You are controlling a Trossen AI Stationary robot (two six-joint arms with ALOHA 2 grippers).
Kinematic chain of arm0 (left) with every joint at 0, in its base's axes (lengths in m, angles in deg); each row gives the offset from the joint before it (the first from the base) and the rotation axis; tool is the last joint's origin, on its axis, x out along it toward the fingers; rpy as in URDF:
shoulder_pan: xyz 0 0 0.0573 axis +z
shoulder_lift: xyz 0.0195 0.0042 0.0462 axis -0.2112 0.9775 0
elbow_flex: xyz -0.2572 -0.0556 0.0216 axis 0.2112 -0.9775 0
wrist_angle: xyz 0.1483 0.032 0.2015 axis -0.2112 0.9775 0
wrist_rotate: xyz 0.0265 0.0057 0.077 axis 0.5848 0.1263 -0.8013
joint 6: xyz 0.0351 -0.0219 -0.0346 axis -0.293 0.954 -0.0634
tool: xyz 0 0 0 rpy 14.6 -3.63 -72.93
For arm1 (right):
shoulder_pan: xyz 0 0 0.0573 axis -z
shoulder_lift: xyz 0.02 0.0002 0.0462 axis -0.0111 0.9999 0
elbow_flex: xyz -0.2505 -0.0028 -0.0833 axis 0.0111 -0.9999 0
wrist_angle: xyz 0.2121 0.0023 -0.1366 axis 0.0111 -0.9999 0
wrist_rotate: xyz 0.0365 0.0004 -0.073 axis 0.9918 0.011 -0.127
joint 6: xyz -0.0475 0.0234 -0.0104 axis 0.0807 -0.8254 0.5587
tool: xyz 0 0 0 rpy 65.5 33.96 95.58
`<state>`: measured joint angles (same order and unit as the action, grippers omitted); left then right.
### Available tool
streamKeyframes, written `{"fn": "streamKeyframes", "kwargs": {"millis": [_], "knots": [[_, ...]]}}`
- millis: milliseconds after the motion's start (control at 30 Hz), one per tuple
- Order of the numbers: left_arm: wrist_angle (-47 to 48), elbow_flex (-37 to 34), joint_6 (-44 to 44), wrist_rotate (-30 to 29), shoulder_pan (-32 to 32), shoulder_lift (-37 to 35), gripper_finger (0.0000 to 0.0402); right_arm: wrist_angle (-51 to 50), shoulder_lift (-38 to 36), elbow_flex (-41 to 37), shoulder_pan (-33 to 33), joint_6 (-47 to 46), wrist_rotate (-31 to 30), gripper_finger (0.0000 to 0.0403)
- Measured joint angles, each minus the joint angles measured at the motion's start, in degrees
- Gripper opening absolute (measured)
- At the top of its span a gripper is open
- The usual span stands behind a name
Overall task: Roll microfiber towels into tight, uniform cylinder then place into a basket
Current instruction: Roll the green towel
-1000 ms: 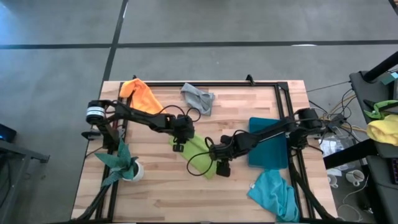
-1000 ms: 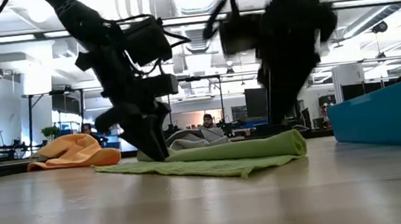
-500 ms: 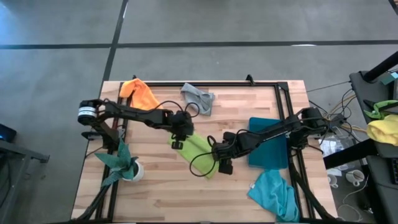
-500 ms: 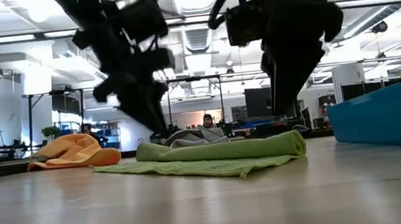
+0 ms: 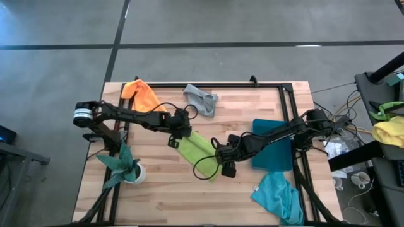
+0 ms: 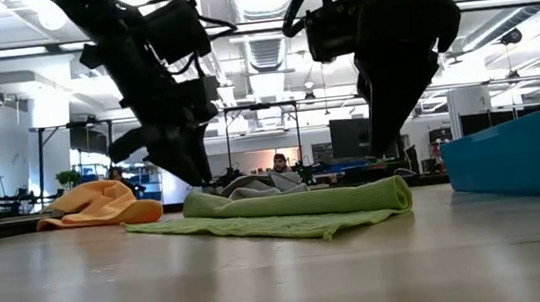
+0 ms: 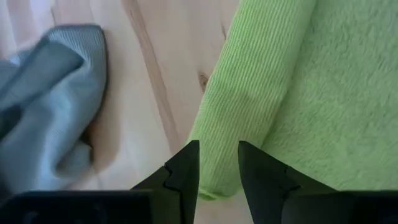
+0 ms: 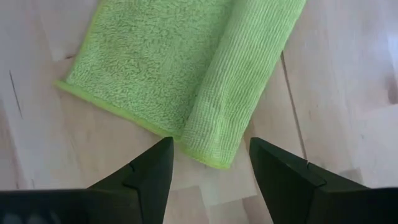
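The lime green towel (image 5: 199, 151) lies mid-table, its far side rolled up (image 6: 296, 203) and its flat part (image 6: 258, 227) spread toward the near edge. My left gripper (image 7: 219, 167) hangs just above the roll's left end (image 7: 249, 93), fingers a little apart, touching nothing. My right gripper (image 8: 210, 171) stands open above the roll's right end (image 8: 217, 143), also clear of it. The orange towel (image 5: 144, 96) and grey towel (image 5: 202, 99) lie at the far edge, the turquoise towel (image 5: 278, 197) at the near right. The teal basket (image 5: 273, 148) stands at the right.
A potted plant (image 5: 126, 165) stands at the near left. A black frame rail (image 5: 214, 85) runs along the far edge. Bare wood lies between the green towel and the near edge. A yellow-and-green cloth heap (image 5: 388, 126) sits off the table on the right.
My left gripper has risen off the roll's left end, drawn a little toward the table's far left, and rolled about its own axis. The green towel has stayed where it was, half rolled.
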<state>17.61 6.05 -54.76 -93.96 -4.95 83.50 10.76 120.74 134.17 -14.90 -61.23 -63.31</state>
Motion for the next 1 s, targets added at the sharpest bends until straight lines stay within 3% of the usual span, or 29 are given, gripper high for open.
{"fn": "streamKeyframes", "kwargs": {"millis": [333, 467, 567, 767, 867, 1000], "knots": [[-6.8, -1.5, -6.6, 2.7, 0.8, 3.9, 0.0096, 8.8, 0.0, -0.9, -3.7, -0.1, -2.7, 0.0208], [-4.7, -1.4, -6.6, 2.7, 0.9, 6.2, 0.0096, 19.5, 1.0, -4.3, -4.0, 2.4, -2.5, 0.0208], [-1.7, -1.4, -4.0, 2.5, 0.9, 6.3, 0.0096, 22.0, 2.9, -6.5, -2.8, 1.0, -0.3, 0.0208], [6.4, 0.3, 6.8, 4.4, 0.2, 3.8, 0.0096, 18.6, 3.9, -8.8, -1.3, 2.9, 0.7, 0.0208], [9.6, 1.4, 8.5, 11.1, -0.5, 1.3, 0.0096, 13.8, 3.3, -9.0, -0.3, 6.7, 0.9, 0.0208], [9.8, 1.7, 8.4, 12.0, -0.5, -2.5, 0.0096, 6.3, 0.9, -8.8, 1.0, 10.3, 1.2, 0.0208]]}}
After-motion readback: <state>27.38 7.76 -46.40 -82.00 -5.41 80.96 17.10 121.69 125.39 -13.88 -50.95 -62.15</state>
